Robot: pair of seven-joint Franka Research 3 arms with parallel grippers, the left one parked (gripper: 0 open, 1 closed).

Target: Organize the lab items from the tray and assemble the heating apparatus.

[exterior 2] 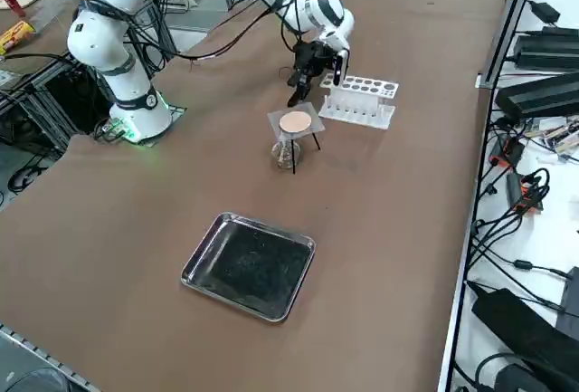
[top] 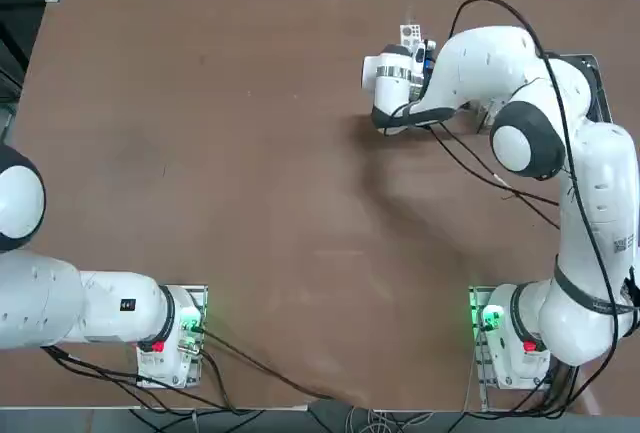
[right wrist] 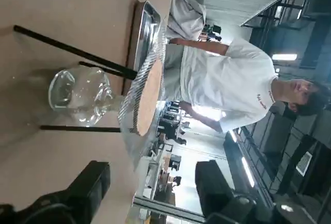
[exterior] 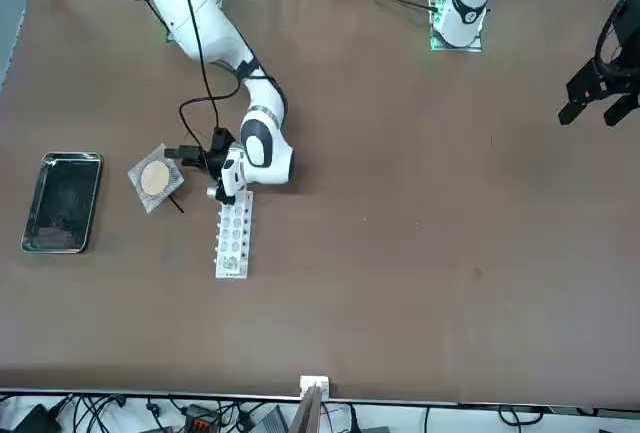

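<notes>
The heating apparatus stands stacked on the table: the grey mesh with a beige centre [exterior 2: 295, 121] [exterior: 155, 179] [right wrist: 145, 87] lies on the black wire tripod [right wrist: 77, 53] [exterior 2: 316, 142]. Beneath the mesh, inside the tripod's legs, sits the clear glass burner [exterior 2: 286, 152] [right wrist: 80, 94]. My right gripper [right wrist: 152, 190] [exterior 2: 312, 71] [exterior: 195, 158] is open just beside the stack, level with the mesh. Nothing is between its fingers [right wrist: 90, 188]. The steel tray [exterior 2: 250, 265] [exterior: 63, 202] [right wrist: 142, 32] lies beyond the stack with nothing in it. In the top view my arm hides the stack.
A white holed test-tube rack [exterior 2: 359, 100] [exterior: 233, 236] [top: 410, 33] stands close to the gripper, on the side away from the tray. A person in a white shirt [right wrist: 232, 74] stands beyond the table edge past the tray.
</notes>
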